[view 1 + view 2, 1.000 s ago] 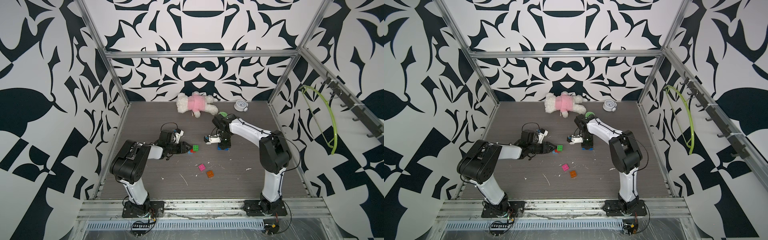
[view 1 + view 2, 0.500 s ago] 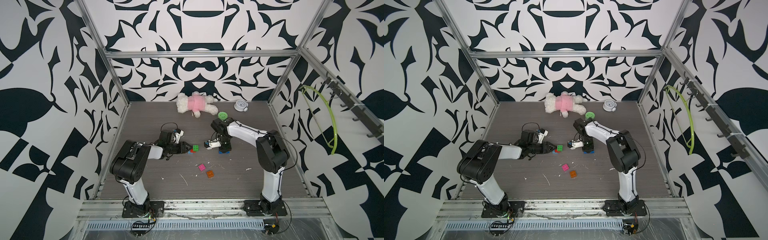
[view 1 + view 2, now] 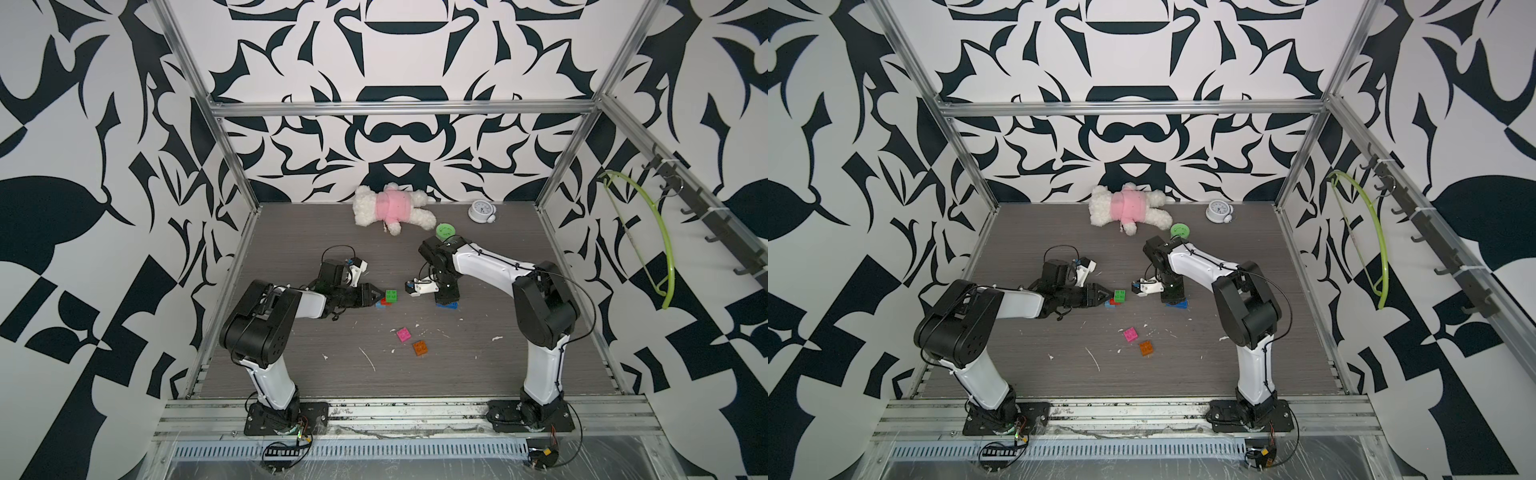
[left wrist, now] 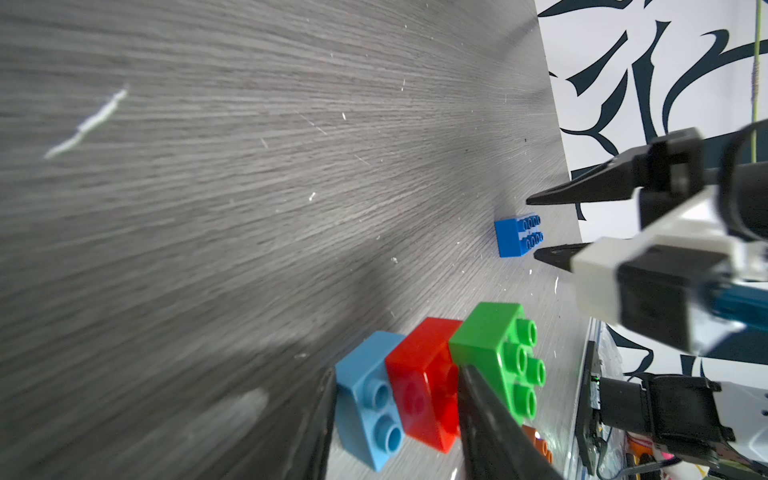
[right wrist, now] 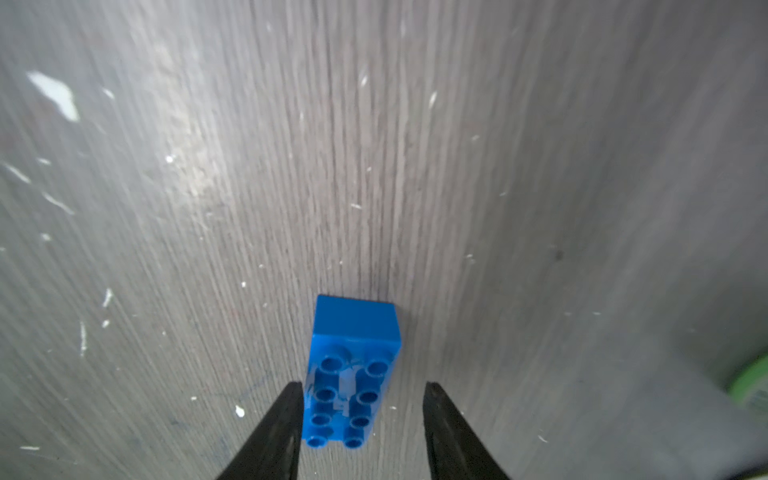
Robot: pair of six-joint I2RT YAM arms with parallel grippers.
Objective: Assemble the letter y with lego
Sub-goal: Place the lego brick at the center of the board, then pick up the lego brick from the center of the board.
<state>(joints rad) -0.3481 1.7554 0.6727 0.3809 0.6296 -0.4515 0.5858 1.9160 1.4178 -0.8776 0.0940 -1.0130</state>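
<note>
Counting six studded plastic bricks (image 3: 390, 296): your left gripper (image 4: 395, 370) clamps joined row of three (image 4: 419, 390), light blue, red, green; right gripper (image 5: 363, 384), released, straddles one long dark-blue brick (image 5: 353, 332); one pink brick (image 3: 402, 334), one orange brick (image 3: 420, 347) loose nearby.

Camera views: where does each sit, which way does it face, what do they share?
Top views: high at the front, looking down over the grey wood-grain table; left arm and right arm whole.
Left wrist: low, looking along the table; left end effector closed on joined light-blue, red and green plastic bricks.
Right wrist: looking down; open right end effector astride the long dark-blue studded brick.
Shared: left wrist also shows that brick and the right end effector.
</note>
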